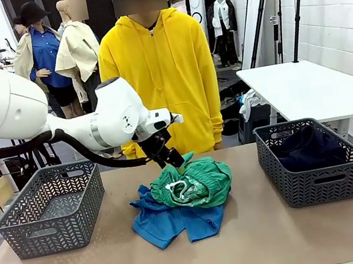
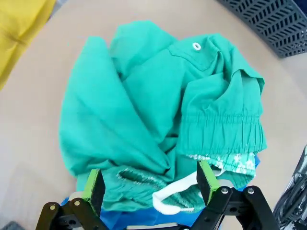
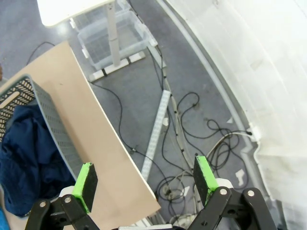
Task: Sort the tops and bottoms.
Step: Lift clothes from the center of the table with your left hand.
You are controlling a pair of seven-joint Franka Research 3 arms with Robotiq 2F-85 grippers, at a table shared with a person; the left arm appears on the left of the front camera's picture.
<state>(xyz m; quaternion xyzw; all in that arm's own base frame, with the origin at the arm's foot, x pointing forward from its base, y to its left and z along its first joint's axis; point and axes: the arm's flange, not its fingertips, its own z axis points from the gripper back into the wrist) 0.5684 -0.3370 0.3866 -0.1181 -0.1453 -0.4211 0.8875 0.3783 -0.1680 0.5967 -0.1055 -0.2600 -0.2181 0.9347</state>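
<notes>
While left gripper (image 2: pixel 149 181) hangs wide-jawed over green shorts (image 2: pixel 144 110), perhaps touching, right gripper (image 3: pixel 145 181) gapes empty near navy garment (image 3: pixel 29 163).

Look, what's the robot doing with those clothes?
It is sorting clothes. The left arm's jaws hang open over the green shorts, which lie on blue shorts in the middle of the table. A navy garment already sits in the right basket. The right arm's jaws are open past the table's edge, holding nothing. A person in yellow stands at the far side.
</notes>
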